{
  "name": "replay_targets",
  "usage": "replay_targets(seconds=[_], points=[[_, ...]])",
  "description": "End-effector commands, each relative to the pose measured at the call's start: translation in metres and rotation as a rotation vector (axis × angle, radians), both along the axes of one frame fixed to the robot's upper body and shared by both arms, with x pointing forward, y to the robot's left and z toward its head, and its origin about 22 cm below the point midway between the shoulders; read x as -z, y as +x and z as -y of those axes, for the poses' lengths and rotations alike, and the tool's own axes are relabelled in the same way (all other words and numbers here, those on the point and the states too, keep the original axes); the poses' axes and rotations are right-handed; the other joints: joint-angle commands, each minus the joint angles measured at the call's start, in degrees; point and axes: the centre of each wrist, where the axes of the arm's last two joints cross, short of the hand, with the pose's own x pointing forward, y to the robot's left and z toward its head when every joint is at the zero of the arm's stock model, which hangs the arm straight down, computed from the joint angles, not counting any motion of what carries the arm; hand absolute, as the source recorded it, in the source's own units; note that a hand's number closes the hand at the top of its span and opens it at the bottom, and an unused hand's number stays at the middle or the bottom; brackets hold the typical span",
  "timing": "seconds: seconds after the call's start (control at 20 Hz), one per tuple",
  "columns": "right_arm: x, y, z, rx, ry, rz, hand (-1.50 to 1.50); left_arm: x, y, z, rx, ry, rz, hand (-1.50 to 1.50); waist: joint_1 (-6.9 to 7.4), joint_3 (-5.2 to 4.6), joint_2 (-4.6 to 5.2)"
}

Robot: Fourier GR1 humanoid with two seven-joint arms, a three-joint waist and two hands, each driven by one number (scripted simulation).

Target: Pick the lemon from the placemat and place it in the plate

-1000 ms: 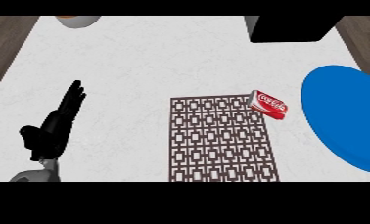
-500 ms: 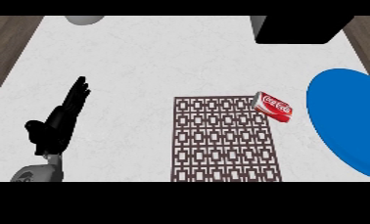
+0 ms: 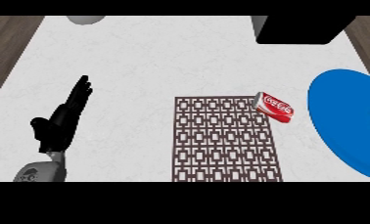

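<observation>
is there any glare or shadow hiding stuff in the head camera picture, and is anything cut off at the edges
In the head view, light is flat and even: no glare, no strong shadows on the white counter. The blue plate is cut by the right edge, the placemat by the lower band, the black box and grey object by the top. The red can and left hand show whole.
</observation>
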Motion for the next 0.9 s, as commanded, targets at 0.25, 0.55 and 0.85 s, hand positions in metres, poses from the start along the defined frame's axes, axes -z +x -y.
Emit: replay_targets(seconds=[0.25, 0.55, 0.85], points=[[0.013, 0.047, -0.018, 0.138, 0.145, -0.075, -1.50, -0.004, -0.017, -0.015, 0.004, 0.008, -0.005, 0.00, -0.08, 0.00, -0.13], [0.049, 0.041, -0.010, 0.157, 0.331, 0.052, -1.50, 0.006, -0.005, -0.022, 0.001, -0.016, -0.025, 0.00, -0.60, 0.03, -0.06], [0.038, 0.019, 0.030, 0.214, 0.572, 0.246, -1.50, 0.011, -0.021, 0.004, -0.007, -0.015, 0.000, 0.00, -0.84, 0.09, -0.28]])
